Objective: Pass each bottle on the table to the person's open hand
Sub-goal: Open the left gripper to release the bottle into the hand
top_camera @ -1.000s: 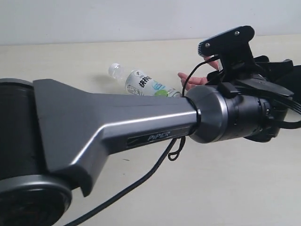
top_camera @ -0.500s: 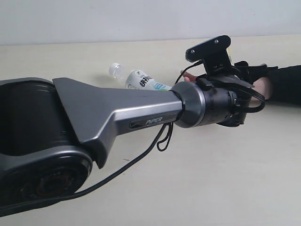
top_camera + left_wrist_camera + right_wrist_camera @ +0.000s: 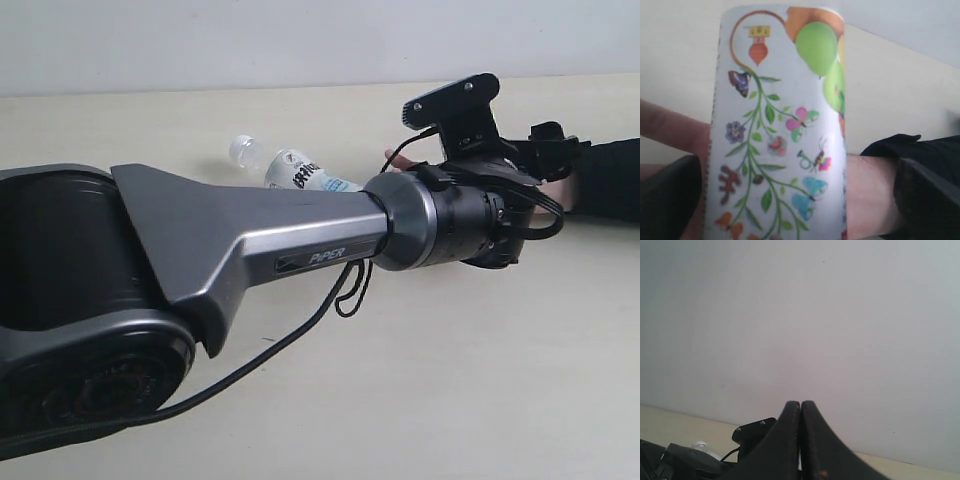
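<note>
Left tool (image 3: 538, 162) open around floral-label bottle (image 3: 780, 130) at person's open hand (image 3: 692, 145). Right tool (image 3: 800, 440) closed, empty.

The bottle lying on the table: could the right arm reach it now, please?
Probably not: the right gripper is shut and raised toward the wall, and the left arm, its gripper open around another bottle, stretches past the lying bottle.

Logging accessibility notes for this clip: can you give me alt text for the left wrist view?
A bottle with a white label of vines, flowers and butterflies fills the middle of the frame, close to the camera. Behind it is the person's open hand, wrist in a black sleeve, with the pale table beyond.
</note>
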Robot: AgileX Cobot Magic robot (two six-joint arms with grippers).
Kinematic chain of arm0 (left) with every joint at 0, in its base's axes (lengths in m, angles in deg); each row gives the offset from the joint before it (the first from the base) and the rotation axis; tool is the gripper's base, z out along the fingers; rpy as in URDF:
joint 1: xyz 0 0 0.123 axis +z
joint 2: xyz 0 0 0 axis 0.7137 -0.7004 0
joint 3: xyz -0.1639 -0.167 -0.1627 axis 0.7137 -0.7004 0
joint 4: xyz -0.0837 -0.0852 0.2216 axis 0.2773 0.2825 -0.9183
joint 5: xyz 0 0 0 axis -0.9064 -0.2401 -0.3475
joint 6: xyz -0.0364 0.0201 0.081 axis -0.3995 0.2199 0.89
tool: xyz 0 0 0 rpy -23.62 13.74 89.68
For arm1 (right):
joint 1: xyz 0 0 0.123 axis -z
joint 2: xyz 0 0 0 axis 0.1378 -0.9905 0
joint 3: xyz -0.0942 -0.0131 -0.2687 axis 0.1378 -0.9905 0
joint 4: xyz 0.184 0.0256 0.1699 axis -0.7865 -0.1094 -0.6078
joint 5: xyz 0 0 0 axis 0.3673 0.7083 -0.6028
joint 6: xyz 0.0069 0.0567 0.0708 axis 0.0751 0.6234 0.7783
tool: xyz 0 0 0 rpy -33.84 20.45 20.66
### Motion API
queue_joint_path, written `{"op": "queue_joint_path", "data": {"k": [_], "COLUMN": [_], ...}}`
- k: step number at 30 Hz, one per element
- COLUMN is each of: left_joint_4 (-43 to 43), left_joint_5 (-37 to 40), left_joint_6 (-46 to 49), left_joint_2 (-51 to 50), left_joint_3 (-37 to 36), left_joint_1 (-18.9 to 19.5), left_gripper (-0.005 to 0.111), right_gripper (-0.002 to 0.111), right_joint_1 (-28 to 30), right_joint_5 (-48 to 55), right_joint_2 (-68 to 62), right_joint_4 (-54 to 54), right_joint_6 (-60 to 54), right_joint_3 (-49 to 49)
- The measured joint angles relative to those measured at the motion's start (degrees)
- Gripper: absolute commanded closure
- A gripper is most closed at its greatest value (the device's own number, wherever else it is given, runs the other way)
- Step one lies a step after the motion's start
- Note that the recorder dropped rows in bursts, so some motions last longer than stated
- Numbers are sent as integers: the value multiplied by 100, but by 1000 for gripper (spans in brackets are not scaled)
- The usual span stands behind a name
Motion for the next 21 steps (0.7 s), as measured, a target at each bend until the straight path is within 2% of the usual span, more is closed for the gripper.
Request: {"op": "queue_joint_path", "data": {"k": [3, 6, 11, 15, 17, 18, 21], "left_joint_4": [0, 77, 1045, 2034, 2502, 2753, 3401], "left_joint_5": [-16, -16, 287, 547, 616, 626, 730], "left_joint_6": [15, 479, 1587, 3166, 3971, 4398, 5309], "left_joint_2": [116, 392, 934, 1338, 1515, 1601, 1813], "left_joint_3": [0, 0, 0, 0, 0, 0, 0], "left_joint_1": [-21, -70, -159, -171, -171, -171, -171], "left_gripper": [1, 1, 2, 6, 17, 27, 70], "right_gripper": [108, 108, 108, 108, 108, 108, 108], "right_joint_1": [0, 0, 0, 0, 0, 0, 0], "right_joint_5": [0, 0, 0, 0, 0, 0, 10], "right_joint_2": [0, 0, 0, 0, 0, 0, 0], "right_joint_4": [0, 0, 0, 0, 0, 0, 0], "right_joint_6": [0, 0, 0, 0, 0, 0, 0], "right_joint_3": [0, 0, 0, 0, 0, 0, 0]}}
